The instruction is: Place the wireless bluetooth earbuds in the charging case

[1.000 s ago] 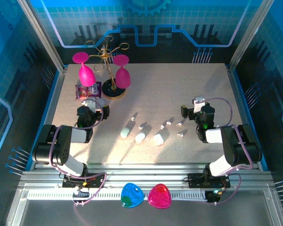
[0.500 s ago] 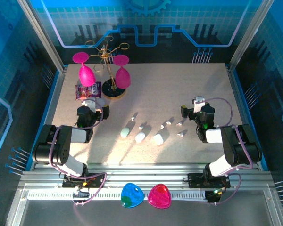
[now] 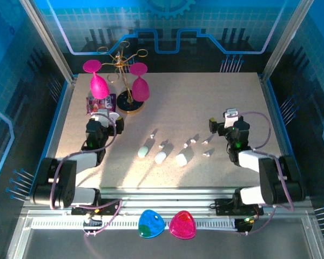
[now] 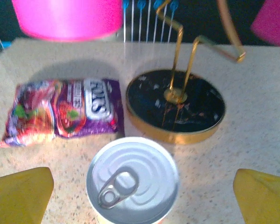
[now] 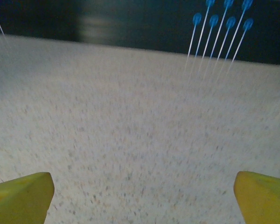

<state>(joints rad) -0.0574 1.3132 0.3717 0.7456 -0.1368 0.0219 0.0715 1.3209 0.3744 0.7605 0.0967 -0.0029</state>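
The desk (image 3: 205,97) is covered in a pale, speckled, matte surface. Near its middle, six tiny white plastic earbuds (image 3: 163,144) with short stems are scattered loosely, well apart from both grippers. Just on the near side of them, three smooth pebble-shaped cases are laid in a row: a mint one (image 3: 143,151) and two white ones (image 3: 160,157) (image 3: 181,159). No earbud is seated in a case.

At the far left, a thin gold wire stand on a round black base (image 4: 175,105) is set, with two glossy pink glasses (image 3: 99,83) hung upside down from it. A crinkled purple snack packet (image 4: 60,109) is laid flat beside the base, and a round metal can (image 4: 133,179) with a ring-pull lid is stood upright just in front of both.

The left arm is held raised above the desk, and the left gripper (image 3: 105,120) is spread wide with nothing held. In the wrist view, the can is seen between its yellow fingers (image 4: 21,193), touching neither. The right arm is likewise raised, and the right gripper (image 3: 222,121) is spread wide over bare desk, empty, to the right of the earbuds.
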